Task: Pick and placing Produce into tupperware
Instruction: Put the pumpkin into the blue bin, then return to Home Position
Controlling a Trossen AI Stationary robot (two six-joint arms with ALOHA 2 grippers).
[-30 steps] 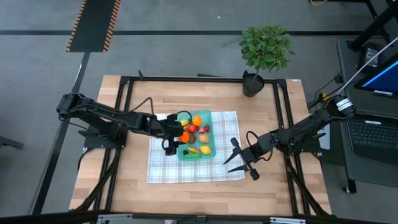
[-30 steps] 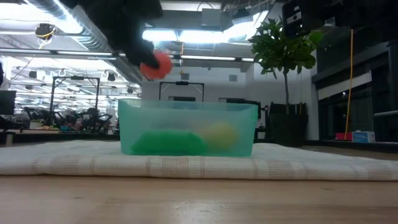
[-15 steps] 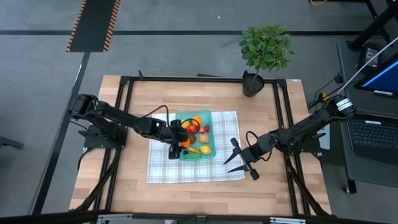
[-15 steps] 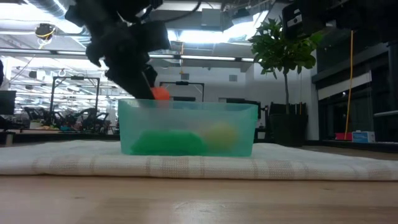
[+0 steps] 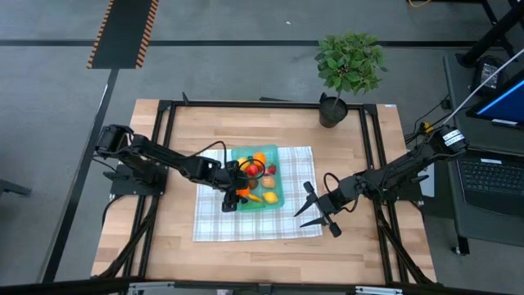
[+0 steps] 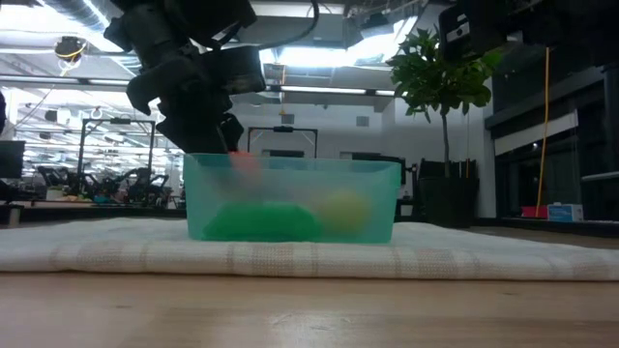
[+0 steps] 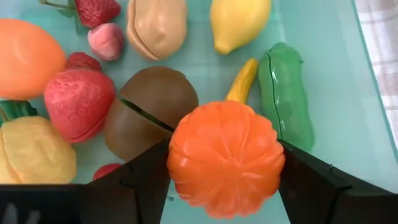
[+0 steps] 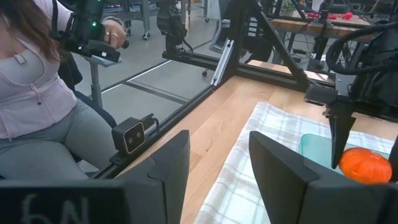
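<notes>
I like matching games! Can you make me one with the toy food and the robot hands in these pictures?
Things:
1. orange pumpkin
2. green cucumber
3. right gripper
4. potted plant

Where:
A. over the checked cloth, holding nothing
B. lying in the tupperware
C. on the table's far edge
D. pinched in the left gripper

Pairs: 1-D, 2-B, 3-A, 4-C

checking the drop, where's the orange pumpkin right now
The orange pumpkin is clamped in the left gripper, inside the teal tupperware at its left end, beside the brown piece.
</notes>
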